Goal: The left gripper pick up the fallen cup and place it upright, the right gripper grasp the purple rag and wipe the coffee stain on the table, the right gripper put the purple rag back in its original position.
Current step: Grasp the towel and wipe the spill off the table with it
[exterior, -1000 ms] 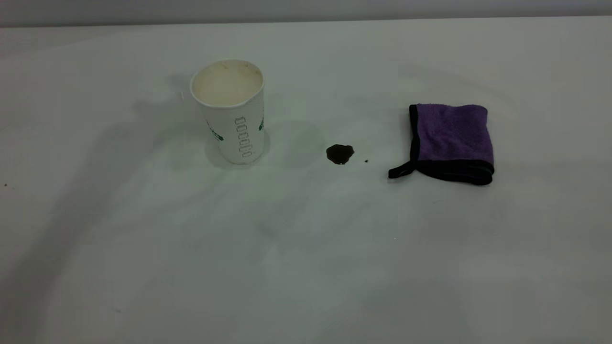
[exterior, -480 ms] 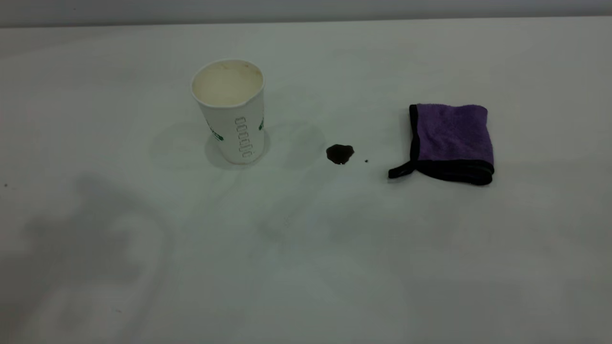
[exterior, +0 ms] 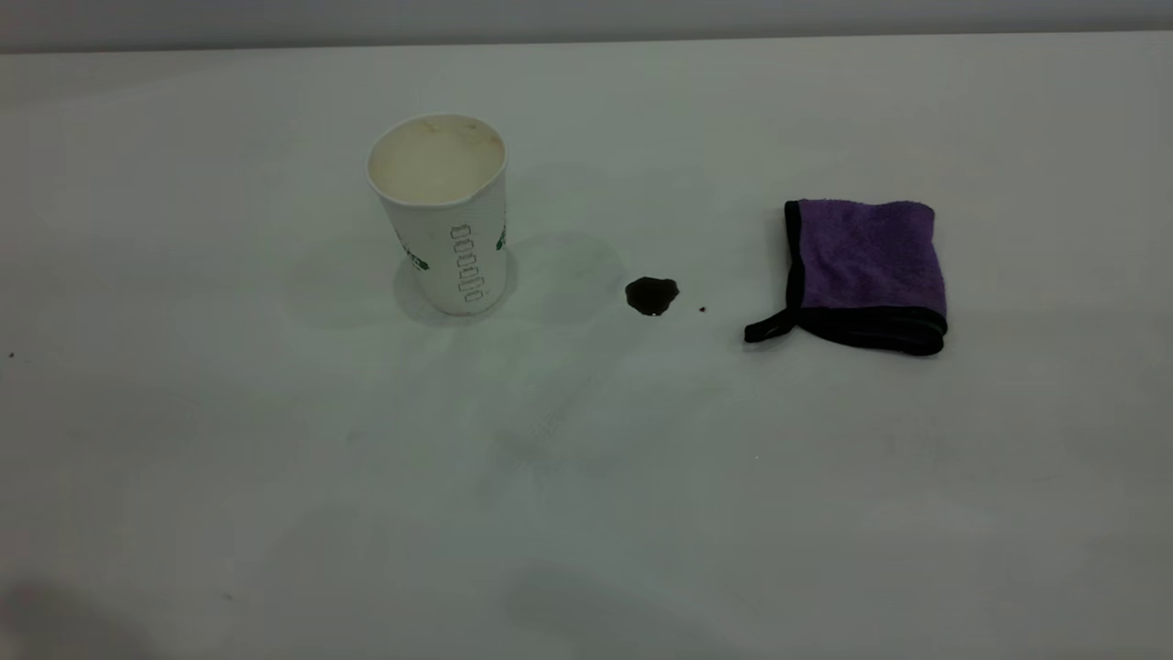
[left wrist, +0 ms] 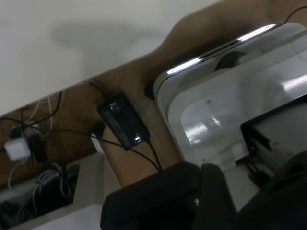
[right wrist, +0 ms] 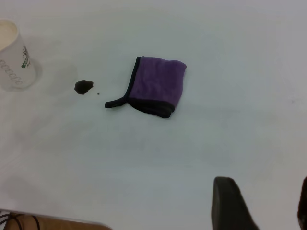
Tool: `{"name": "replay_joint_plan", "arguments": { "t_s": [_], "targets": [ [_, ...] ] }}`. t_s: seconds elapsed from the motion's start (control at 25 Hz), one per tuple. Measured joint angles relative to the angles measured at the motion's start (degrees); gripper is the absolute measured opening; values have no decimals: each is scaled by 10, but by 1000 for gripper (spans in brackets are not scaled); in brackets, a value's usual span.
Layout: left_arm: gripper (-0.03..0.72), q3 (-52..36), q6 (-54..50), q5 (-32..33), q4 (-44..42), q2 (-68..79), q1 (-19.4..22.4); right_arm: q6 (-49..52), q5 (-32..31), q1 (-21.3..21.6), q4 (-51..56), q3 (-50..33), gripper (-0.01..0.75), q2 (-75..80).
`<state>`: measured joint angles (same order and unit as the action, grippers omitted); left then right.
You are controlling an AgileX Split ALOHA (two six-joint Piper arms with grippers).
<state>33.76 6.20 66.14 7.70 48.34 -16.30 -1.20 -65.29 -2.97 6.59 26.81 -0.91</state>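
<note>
The cup (exterior: 449,229) stands upright on the table (exterior: 586,477), left of centre, its cream inside showing; it also shows in the right wrist view (right wrist: 14,62). The coffee stain (exterior: 652,295) lies right of the cup, with a tiny speck beside it. The purple rag (exterior: 866,266) lies folded further right, loop tab toward the stain. Neither gripper is in the exterior view. The right gripper (right wrist: 266,206) is open and empty, well back from the rag (right wrist: 156,86) and stain (right wrist: 83,86). The left gripper (left wrist: 249,196) is open and empty, off the table's side.
The left wrist view looks past the table edge at a black power adapter (left wrist: 123,120), tangled cables (left wrist: 29,143) and a white machine casing (left wrist: 230,105) on a brown floor. A faint shadow lies at the table's front left corner (exterior: 55,623).
The arm's shadow on the left of the table has slid toward the front left corner and almost left the view. Cup, stain and rag have not moved.
</note>
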Motion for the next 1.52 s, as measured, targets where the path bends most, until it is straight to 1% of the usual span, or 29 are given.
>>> {"name": "replay_joint_plan", "arguments": {
  "t_s": [0.08, 0.2, 0.4, 0.64, 0.76, 1.0, 1.12, 1.2, 1.28, 1.4, 1.52],
  "targets": [
    [562, -30, -3, -15, -5, -37, 0, 0, 0, 0, 0, 0, 386, 0],
    [578, -54, -11, -30, -16, -91, 0, 0, 0, 0, 0, 0, 386, 0],
    [579, -55, -19, -34, -38, -173, 0, 0, 0, 0, 0, 0, 386, 0],
    [579, -55, -22, -31, -42, -272, 4, 0, 0, 0, 0, 0, 386, 0],
    [579, -55, -22, -28, -40, -321, 35, 0, 0, 0, 0, 0, 386, 0],
    [579, -55, -22, -25, -40, -417, 130, 0, 0, 0, 0, 0, 386, 0],
    [579, -55, -23, -22, -39, -463, 164, 0, 0, 0, 0, 0, 386, 0],
    [579, -55, -23, -20, -39, -488, 178, 0, 0, 0, 0, 0, 386, 0],
    [579, -55, -23, -19, -38, -494, 183, 0, 0, 0, 0, 0, 386, 0],
    [579, -55, -23, -18, -38, -494, 183, -1, 4, 0, 8, 0, 386, 0],
    [579, -55, -23, -18, -38, -494, 184, -24, 12, 0, 23, 7, 397, 3]
  ]
}}
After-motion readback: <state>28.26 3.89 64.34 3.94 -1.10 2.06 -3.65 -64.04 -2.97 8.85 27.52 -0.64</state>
